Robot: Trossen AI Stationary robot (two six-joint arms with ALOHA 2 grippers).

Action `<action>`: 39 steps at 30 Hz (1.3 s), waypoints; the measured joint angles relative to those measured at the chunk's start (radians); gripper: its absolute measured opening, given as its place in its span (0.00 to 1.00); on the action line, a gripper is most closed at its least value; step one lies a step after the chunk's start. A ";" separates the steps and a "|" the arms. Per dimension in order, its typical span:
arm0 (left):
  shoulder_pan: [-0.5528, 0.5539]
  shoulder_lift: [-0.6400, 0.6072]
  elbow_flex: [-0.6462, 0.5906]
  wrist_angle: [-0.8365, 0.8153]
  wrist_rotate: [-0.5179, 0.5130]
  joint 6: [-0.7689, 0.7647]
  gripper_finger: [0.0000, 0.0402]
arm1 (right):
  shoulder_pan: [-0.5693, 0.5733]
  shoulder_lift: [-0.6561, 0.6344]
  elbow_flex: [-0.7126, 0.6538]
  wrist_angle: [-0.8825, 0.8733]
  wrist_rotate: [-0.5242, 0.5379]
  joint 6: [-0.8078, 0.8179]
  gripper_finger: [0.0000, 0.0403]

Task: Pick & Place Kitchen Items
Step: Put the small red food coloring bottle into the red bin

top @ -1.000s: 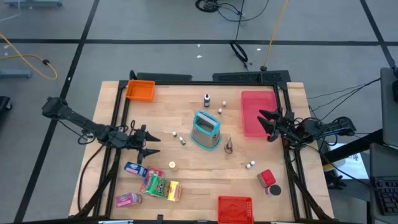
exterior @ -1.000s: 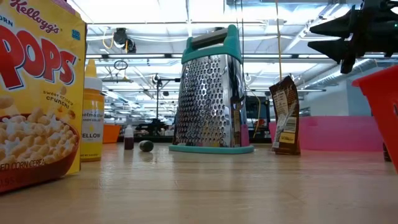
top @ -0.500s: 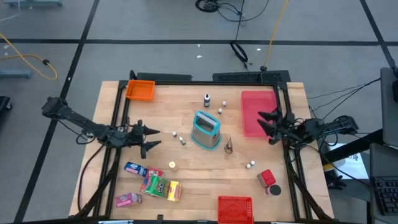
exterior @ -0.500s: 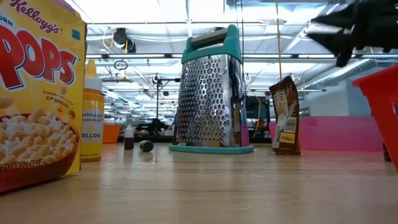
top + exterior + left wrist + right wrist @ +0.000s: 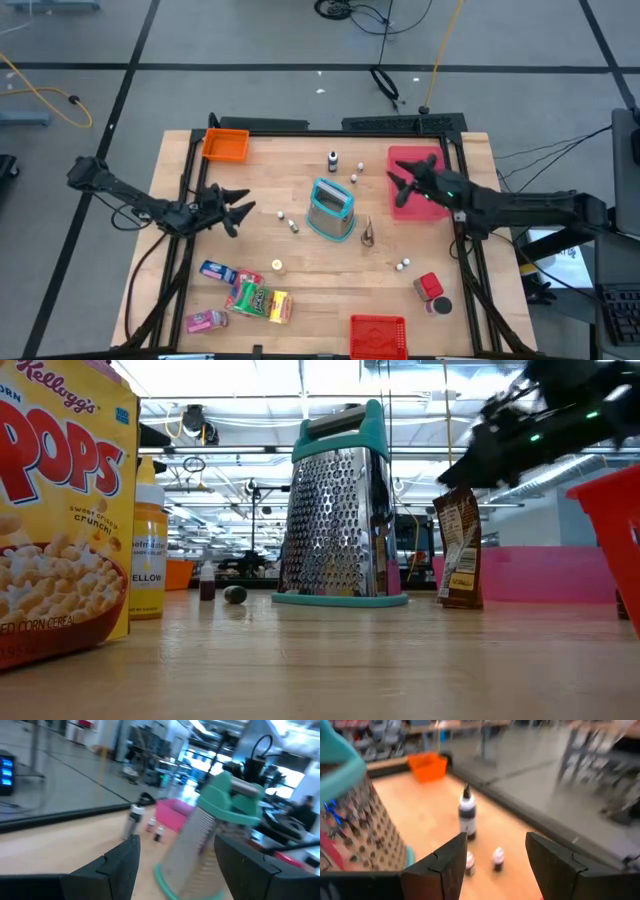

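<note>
Right gripper (image 5: 397, 181), spread empty over pink tray (image 5: 432, 208), faces teal grater (image 5: 331, 208)

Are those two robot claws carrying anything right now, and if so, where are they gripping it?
Nothing is held. The left gripper is open and empty above the bare wood left of the grater. The right gripper is open and empty over the pink tray.

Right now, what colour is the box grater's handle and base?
Teal, on the metal box grater; clearest in the low view.
</note>
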 joint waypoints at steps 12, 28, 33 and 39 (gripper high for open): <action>0.055 0.000 0.000 0.000 -0.051 0.019 0.64 | -0.206 0.433 0.193 0.004 -0.293 0.003 0.49; 0.113 0.000 0.000 0.000 -0.051 -0.014 0.64 | -0.208 0.733 0.364 -0.024 -0.284 -0.030 0.49; 0.119 0.000 0.000 -0.001 -0.051 -0.014 0.64 | -0.218 0.737 0.373 -0.016 -0.260 -0.038 0.49; 0.118 0.000 0.000 -0.001 -0.051 -0.014 0.64 | -0.240 0.737 0.373 -0.019 -0.262 -0.032 0.49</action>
